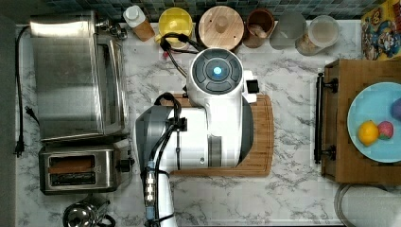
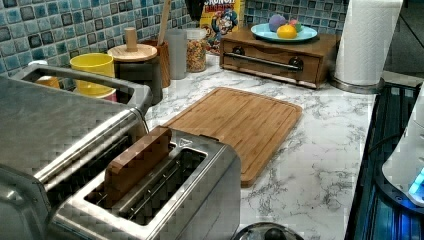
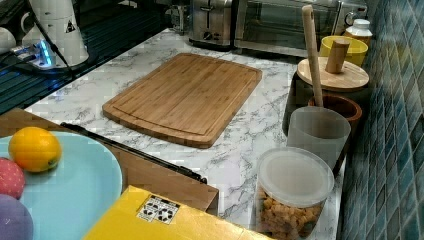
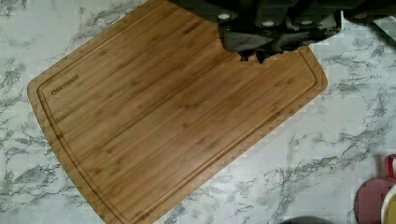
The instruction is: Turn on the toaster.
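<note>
My pincer (image 4: 254, 55), fingers together, hangs over the cutting board (image 4: 163, 116); the toaster (image 1: 80, 169) lies off toward the top view's lower left

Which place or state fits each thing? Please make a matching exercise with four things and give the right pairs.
Things:
1. toaster
2. cutting board
3. orange
4. wooden spoon

Places or states:
A. lies on a blue plate
B. stands upright in a brown cup
C. holds a brown slice in one slot
D. lies bare on the marble counter

Pairs: 1-C, 2-D, 3-A, 4-B
</note>
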`<state>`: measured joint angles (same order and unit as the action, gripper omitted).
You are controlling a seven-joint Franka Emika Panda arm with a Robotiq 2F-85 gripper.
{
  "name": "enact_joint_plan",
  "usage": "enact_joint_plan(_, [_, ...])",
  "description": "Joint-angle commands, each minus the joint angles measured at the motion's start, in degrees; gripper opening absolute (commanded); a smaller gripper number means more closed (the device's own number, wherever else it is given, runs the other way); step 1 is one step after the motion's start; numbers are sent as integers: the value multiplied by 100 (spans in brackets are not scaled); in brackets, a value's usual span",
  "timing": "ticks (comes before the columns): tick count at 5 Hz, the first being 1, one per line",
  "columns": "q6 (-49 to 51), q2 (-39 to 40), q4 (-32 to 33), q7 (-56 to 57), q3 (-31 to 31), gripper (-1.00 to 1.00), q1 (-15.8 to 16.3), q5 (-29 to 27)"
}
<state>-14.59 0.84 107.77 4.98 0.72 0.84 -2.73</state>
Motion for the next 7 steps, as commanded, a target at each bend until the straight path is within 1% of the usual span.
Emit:
enact_joint_plan(1, [-27, -2, 12, 113, 102, -100, -97, 0])
enact_joint_plan(2, [-426, -292, 460, 503, 187, -100, 136, -155])
enact_joint_plan(3, [-560, -439, 717, 1084, 352, -100, 290, -469])
enact_joint_plan(4, [-632, -433, 913, 1257, 521, -100, 488, -535])
enact_joint_plan(5, [-702, -658, 1232, 1374, 744, -100, 606, -586])
enact_joint_plan(6, [-784, -905, 1579, 1712, 942, -100, 608, -912])
enact_joint_plan(7, [-1076, -1239, 1903, 1967, 1153, -100, 673, -1041])
